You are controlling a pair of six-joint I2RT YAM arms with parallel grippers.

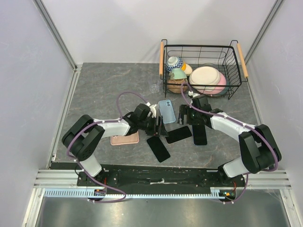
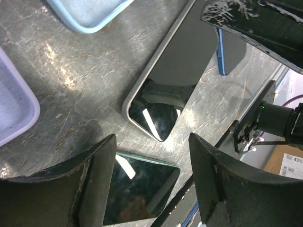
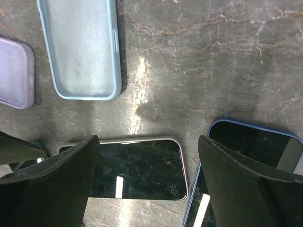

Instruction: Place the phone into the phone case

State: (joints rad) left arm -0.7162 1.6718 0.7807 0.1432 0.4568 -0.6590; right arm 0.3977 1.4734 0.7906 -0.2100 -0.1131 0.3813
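A light blue phone case (image 1: 166,111) lies open side up mid-table; it also shows in the left wrist view (image 2: 90,14) and the right wrist view (image 3: 83,47). A silver-edged black phone (image 1: 178,135) lies screen up between the arms, also seen in both wrist views (image 2: 170,75) (image 3: 137,170). A green-edged phone (image 1: 158,148) (image 2: 137,189) lies nearer the front, and a blue-edged phone (image 1: 200,134) (image 3: 246,165) lies to the right. My left gripper (image 1: 158,127) (image 2: 152,156) is open and empty above the green-edged phone. My right gripper (image 1: 186,115) (image 3: 149,151) is open and empty above the silver-edged phone's end.
A lavender case (image 2: 14,109) (image 3: 14,71) lies beside the blue one. A pink case (image 1: 125,139) lies under the left arm. A black wire basket (image 1: 236,71) with bowls and plates stands at the back right, a small glass (image 1: 155,88) to its left.
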